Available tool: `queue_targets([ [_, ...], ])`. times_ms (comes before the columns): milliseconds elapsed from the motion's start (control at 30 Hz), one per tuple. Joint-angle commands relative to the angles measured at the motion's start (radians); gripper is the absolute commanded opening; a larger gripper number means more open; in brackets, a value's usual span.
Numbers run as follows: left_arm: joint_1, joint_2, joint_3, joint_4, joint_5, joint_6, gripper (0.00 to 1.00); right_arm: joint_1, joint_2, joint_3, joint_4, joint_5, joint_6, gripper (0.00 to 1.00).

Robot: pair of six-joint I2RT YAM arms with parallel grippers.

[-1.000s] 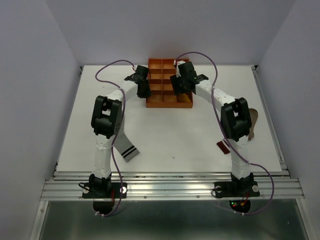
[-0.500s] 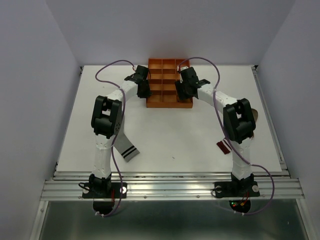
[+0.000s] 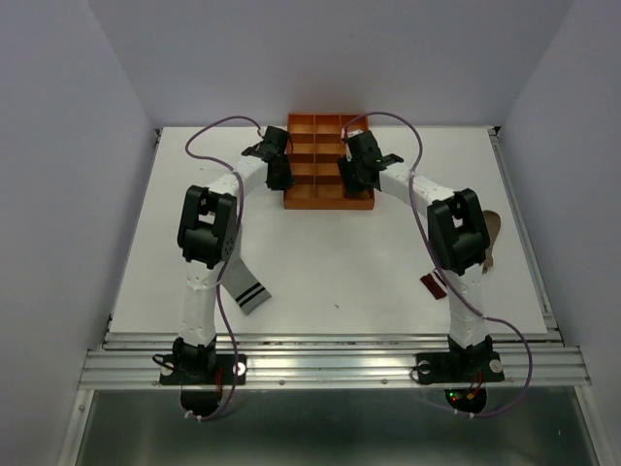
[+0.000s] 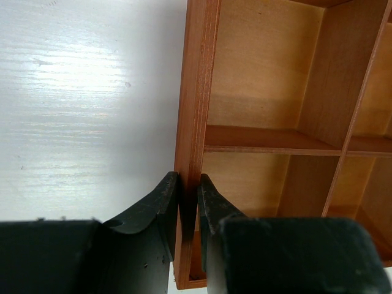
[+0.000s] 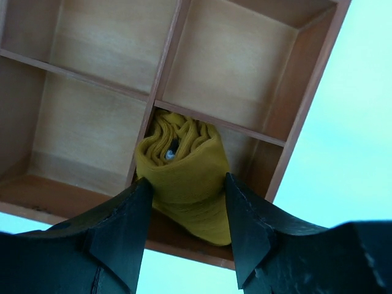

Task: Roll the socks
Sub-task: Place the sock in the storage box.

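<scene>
Right gripper (image 5: 188, 182) is over tray (image 5: 309, 104), clamping yellow roll (image 5: 184, 162) at a cell. Left gripper (image 4: 188, 179) pinches tray wall. Grey sock (image 3: 245, 283) unrolled.

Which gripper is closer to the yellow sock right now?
Right. The right gripper clasps the yellow sock in the tray; the left gripper pinches the tray's opposite wall.

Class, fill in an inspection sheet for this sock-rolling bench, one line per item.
Surface: white table.
Job's things: yellow sock rolled, in the orange tray; grey sock flat beside left arm; taupe sock flat, partly behind right arm.
Clutter: nothing seen.
Tools: left tool pinches the tray's left wall; right tool grips yellow sock.
Cables: purple cables arch over both arms.
Surroundings: grey walls; aluminium rail in front.
</scene>
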Motion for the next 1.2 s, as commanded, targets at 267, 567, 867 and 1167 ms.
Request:
queue_targets([
  [267, 0.014, 0.059, 0.031, 0.026, -0.005, -0.038, 0.00, 0.002, 0.112, 0.039, 0.033, -0.026, 0.046, 0.53],
  [567, 0.014, 0.053, 0.033, 0.023, -0.010, -0.038, 0.00, 0.002, 0.152, -0.007, -0.021, 0.160, 0.086, 0.52],
  [867, 0.013, 0.056, 0.050, 0.008, -0.017, -0.044, 0.00, 0.002, 0.058, 0.021, -0.029, 0.100, 0.060, 0.54],
  [1167, 0.013, 0.052, 0.064, 0.002, -0.008, -0.064, 0.00, 0.002, -0.034, 0.079, -0.027, 0.046, 0.021, 0.57],
])
